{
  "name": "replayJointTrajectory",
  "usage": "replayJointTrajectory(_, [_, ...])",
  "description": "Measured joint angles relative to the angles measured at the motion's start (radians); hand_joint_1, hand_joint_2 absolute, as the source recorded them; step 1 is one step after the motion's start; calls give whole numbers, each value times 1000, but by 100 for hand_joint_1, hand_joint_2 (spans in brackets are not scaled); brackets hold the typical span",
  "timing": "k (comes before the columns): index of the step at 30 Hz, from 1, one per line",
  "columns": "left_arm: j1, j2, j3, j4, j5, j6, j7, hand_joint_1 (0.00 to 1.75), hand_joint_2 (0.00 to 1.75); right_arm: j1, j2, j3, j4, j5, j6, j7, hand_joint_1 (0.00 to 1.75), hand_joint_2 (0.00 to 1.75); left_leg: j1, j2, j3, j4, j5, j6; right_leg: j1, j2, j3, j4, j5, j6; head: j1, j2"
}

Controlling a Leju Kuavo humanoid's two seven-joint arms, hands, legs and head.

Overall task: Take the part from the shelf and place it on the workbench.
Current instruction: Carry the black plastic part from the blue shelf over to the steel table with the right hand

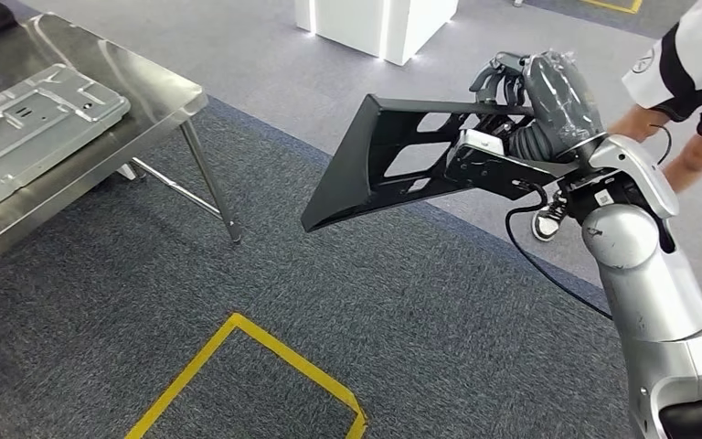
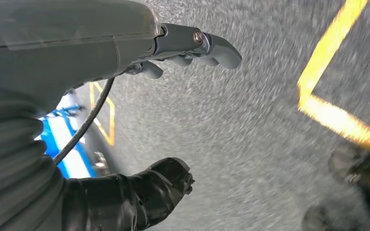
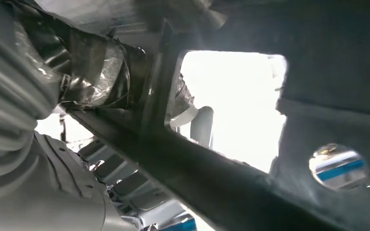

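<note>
Carpet, dark grey and speckled (image 1: 238, 274), is lying nearest the viewer, with a corner of yellow floor tape (image 1: 265, 352) marked on it. Above it, the robot's silver right arm is reaching up and inward from the lower right, and its right hand (image 1: 535, 96), wrapped in a clear plastic cover, is gripping one end of the black, flat, roughly triangular plastic part with cut-out windows (image 1: 366, 169). The part is hanging in the air over the carpet, pointing toward the left, well apart from any surface; the right wrist view is showing its dark frame (image 3: 197, 168) close up, with the covered fingers (image 3: 96, 72) curled around a bar of it. The left hand (image 2: 173, 115) is hanging over the floor, holding nothing, with its black-wrapped thumb and grey fingers apart. Farther off to the left is standing the shiny stainless-steel workbench (image 1: 160, 91) on thin legs, with a pale grey pressed-metal panel (image 1: 27, 123) already lying on it. Beyond, a white block-shaped stand (image 1: 379, 23) is sitting on the lighter floor, and a person in black and white shorts (image 1: 686, 64) is standing at the far right, only the legs showing. The carrying step appears to be under way; the next move likely calls for bringing the part over the bench and lowering it onto a bare stretch beside the panel before the fingers let go.
</note>
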Motion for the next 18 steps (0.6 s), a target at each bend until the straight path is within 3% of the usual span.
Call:
replayJointTrajectory(1, [0,0,-1,0,3,0,-2,0,175,0,-1,0,4,-1,1,0,175,175,0,-15,0,3,-2,0,0,2,-13,7,15,0,0,0])
replayJointTrajectory(2, [0,0,-1,0,4,0,-3,0,175,0,-2,0,7,-1,1,-1,175,175,0,-30,1,7,-4,-1,-1,5,-8,-24,50,-1,0,0])
replayJointTrajectory(4, [-1,-2,-2,0,6,-1,-5,0,175,-4,-4,0,11,-3,1,-2,175,175,1,-59,-1,19,-11,-6,-6,43,35,-149,129,-2,0,0])
replayJointTrajectory(5, [-1,-3,-3,0,8,-1,-7,0,175,-5,-7,0,12,-4,1,-2,175,175,1,-73,-6,27,-14,-10,-8,67,56,-203,150,-3,0,0])
replayJointTrajectory(7, [0,-4,-6,0,10,-1,-12,0,175,-7,-12,0,14,-5,2,-3,175,175,5,-100,-19,33,-13,-22,-7,90,72,-245,152,-7,0,0])
replayJointTrajectory(9, [6,-5,-8,2,13,-1,-17,0,175,-9,-13,0,16,-6,2,-3,175,175,8,-116,-29,31,-9,-34,-6,64,78,-255,154,-16,0,0])
replayJointTrajectory(11, [8,-8,-9,4,16,-1,-18,0,175,-12,-13,0,17,-7,2,-4,175,175,4,-63,-46,63,-28,-44,-8,35,88,-267,159,-29,-2,0])
replayJointTrajectory(13, [4,-9,-10,5,17,0,-19,0,175,-14,-13,0,17,-7,3,-5,175,175,5,11,-98,169,-81,-52,-2,3,96,-275,158,-39,-4,0])
replayJointTrajectory(15, [2,-10,-12,5,19,1,-20,0,175,-15,-13,0,19,-7,3,-5,175,175,12,33,-159,285,-125,-58,4,-29,98,-275,154,-44,-5,0])
replayJointTrajectory(16, [2,-10,-13,5,21,2,-22,0,175,-15,-13,1,21,-7,3,-5,175,175,14,35,-170,303,-122,-59,5,-44,100,-275,152,-44,-5,0])
replayJointTrajectory(17, [2,-11,-15,5,22,3,-22,0,175,-15,-12,1,22,-8,4,-5,175,175,15,37,-160,285,-103,-59,7,-57,102,-275,150,-44,-5,0])
replayJointTrajectory(18, [2,-11,-17,5,23,4,-23,0,175,-16,-12,1,22,-8,4,-6,175,175,14,45,-129,227,-70,-57,7,-70,106,-275,146,-43,-5,0])
